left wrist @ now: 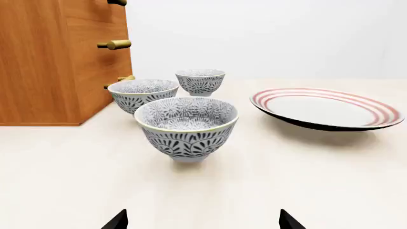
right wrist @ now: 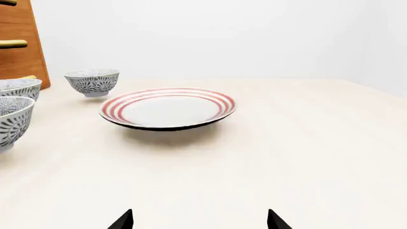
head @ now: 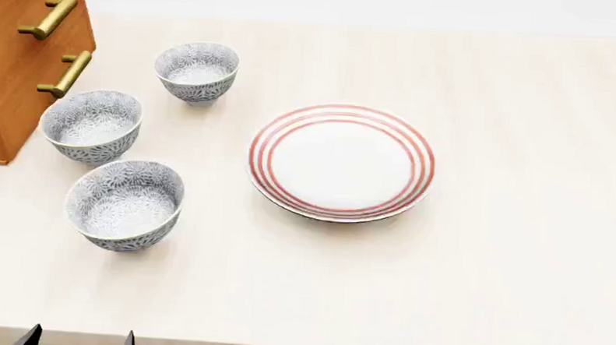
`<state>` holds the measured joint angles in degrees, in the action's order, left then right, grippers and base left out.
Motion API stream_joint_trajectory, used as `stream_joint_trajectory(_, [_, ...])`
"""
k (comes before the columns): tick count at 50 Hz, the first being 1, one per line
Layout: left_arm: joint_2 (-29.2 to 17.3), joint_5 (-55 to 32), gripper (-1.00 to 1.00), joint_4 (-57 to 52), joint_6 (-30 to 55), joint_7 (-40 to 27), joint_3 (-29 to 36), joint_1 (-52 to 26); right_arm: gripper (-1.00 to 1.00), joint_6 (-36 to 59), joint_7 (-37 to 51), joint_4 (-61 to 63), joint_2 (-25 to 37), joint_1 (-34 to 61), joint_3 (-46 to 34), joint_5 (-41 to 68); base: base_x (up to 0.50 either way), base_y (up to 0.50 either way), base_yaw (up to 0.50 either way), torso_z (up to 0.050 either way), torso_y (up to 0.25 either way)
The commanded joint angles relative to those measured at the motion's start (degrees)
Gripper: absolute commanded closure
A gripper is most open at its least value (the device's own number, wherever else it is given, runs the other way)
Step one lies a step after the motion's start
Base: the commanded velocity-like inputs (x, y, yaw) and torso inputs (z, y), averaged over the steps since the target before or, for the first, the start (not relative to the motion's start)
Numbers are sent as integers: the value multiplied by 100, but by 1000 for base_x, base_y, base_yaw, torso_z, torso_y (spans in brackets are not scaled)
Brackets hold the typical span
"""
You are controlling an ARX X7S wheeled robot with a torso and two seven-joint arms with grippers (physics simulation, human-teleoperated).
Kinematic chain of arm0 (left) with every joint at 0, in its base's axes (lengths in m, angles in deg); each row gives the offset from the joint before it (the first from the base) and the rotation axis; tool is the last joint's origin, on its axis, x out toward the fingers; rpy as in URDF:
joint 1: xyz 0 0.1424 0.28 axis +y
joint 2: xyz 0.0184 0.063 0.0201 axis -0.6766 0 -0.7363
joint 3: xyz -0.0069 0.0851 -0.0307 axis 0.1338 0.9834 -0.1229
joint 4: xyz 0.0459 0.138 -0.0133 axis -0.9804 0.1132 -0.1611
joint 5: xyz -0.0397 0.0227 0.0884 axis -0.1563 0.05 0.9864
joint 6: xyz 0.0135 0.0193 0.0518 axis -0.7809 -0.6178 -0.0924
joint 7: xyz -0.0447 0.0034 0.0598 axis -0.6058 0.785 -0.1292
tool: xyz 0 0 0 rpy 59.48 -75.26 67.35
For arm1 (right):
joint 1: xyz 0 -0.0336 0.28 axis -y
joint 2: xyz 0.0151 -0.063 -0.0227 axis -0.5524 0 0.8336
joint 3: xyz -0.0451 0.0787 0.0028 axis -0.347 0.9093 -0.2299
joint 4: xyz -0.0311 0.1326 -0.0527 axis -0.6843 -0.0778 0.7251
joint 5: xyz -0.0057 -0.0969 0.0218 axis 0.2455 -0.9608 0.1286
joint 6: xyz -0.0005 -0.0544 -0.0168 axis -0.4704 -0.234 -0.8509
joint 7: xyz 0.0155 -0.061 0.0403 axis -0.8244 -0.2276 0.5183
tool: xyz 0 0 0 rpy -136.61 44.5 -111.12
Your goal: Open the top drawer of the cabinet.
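Our left gripper (left wrist: 202, 223) and right gripper (right wrist: 199, 222) are spread wide, holding nothing, at the near edge of the table, well away from the tall orange-brown wooden cabinet (head: 11, 66).

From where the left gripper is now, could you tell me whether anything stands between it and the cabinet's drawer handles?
Yes. Three patterned bowls stand in front of the cabinet: the nearest bowl sits straight ahead of the left gripper, with the middle bowl right below the brass handles.

The tall orange-brown cabinet (head: 11, 66) is showing smooth wood grain, its cylindrical bar handles (head: 50, 15) gleaming like brass. The grey patterned bowls (head: 126, 203) and red-ringed white plate (head: 341, 162) are looking glazed; the pale table (head: 512, 259) is looking matt.
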<state>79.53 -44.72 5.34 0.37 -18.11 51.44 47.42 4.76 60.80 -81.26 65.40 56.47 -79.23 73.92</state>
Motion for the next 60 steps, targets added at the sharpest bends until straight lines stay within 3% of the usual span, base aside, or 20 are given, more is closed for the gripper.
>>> stream_joint_trajectory(1, [-89, -110, -100, -16, 3, -103, 96, 7, -100, -13, 115, -21, 93, 4, -117, 71, 0, 0, 0, 0, 0])
stream_joint_trajectory(30, [-422, -405, -100, 6, -7, -533, 497, -25, -100, -12, 539, -76, 425, 30, -539, 330, 0, 5, 0, 0, 0])
stream_joint_trajectory(60, [-612, -474, -100, 56, -17, -807, 759, -68, -100, -65, 793, -74, 584, 52, -684, 582, 0, 453, 0, 2, 2])
